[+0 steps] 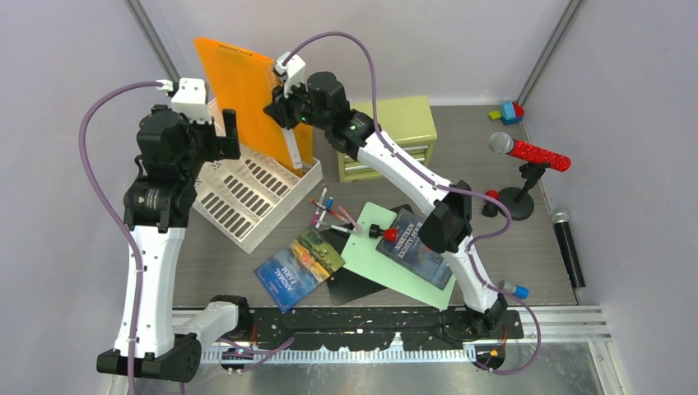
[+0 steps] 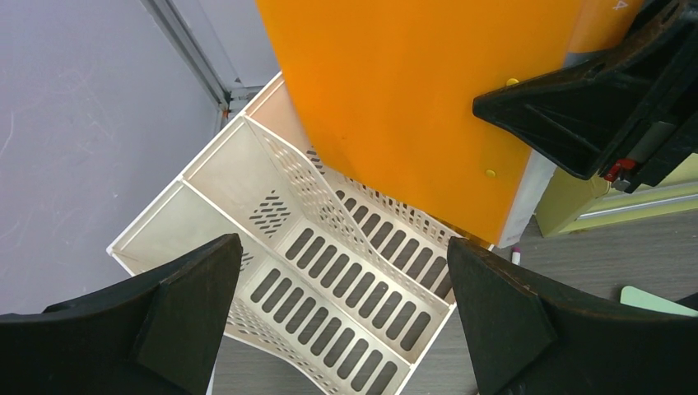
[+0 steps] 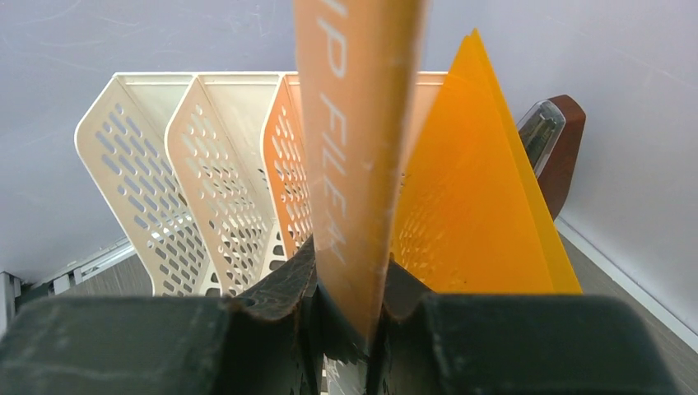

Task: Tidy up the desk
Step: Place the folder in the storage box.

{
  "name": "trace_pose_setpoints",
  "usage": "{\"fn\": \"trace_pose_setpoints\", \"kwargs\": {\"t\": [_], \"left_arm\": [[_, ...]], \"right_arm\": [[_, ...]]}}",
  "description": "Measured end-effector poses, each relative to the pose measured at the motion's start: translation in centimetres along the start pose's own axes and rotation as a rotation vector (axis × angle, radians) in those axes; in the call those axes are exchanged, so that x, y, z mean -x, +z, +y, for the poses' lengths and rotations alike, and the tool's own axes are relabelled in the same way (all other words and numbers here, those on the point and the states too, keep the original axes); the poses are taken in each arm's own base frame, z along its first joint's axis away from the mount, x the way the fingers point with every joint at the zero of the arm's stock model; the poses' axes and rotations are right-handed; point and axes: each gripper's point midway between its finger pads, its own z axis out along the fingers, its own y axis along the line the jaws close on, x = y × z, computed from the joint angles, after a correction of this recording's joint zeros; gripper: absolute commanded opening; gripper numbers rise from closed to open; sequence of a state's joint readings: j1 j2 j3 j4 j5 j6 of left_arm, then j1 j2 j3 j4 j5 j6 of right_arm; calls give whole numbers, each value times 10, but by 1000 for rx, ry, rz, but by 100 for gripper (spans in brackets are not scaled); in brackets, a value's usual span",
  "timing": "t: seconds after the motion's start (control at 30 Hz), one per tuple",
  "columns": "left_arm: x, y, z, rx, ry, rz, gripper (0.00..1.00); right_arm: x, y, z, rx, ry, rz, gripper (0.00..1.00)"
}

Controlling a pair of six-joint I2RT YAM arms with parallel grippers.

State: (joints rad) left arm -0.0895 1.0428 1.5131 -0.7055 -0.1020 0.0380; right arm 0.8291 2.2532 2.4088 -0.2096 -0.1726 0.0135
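Observation:
An orange folder [image 1: 247, 90] stands upright at the far end of the white slotted file rack [image 1: 247, 197], its lower edge in the rack's far slot. My right gripper [image 1: 282, 111] is shut on the folder's spine edge [image 3: 354, 164], which fills the gap between its fingers. Just left of the folder, my left gripper [image 1: 229, 136] hangs open over the rack. The left wrist view shows that gripper [image 2: 342, 284] wide apart and holding nothing above the rack's slots [image 2: 329, 280], with the folder [image 2: 411, 99] beyond it. The desk [image 1: 527, 255] is grey-brown wood grain.
A yellow-green drawer cabinet [image 1: 395, 123] stands right of the rack. Pens [image 1: 329, 214], two books [image 1: 298, 267] [image 1: 416, 247], a green sheet [image 1: 395, 284] and a black sheet [image 1: 354, 284] lie mid-desk. A red microphone on a stand [image 1: 527, 152], a black microphone [image 1: 570, 247] and toy blocks [image 1: 509, 113] are at the right.

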Motion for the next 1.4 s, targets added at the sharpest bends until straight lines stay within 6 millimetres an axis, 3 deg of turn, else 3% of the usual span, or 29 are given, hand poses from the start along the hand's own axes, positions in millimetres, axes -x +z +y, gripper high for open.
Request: {"fn": "trace_pose_setpoints", "kwargs": {"t": [0.37, 0.57, 0.8, 1.03, 1.4], "left_arm": [[-4, 8, -3, -10, 0, 1, 100], [-11, 15, -6, -20, 2, 17, 100], [-13, 18, -7, -22, 5, 15, 100], [-12, 16, -6, -24, 22, 8, 100], [-10, 13, -6, -25, 23, -2, 100]], "right_arm": [[10, 7, 1, -1, -12, -67, 0], [5, 19, 4, -14, -16, -95, 0], [-12, 29, 14, -90, -42, -92, 0], [-44, 34, 15, -166, -57, -42, 0], [-60, 45, 0, -252, -66, -59, 0]]}}
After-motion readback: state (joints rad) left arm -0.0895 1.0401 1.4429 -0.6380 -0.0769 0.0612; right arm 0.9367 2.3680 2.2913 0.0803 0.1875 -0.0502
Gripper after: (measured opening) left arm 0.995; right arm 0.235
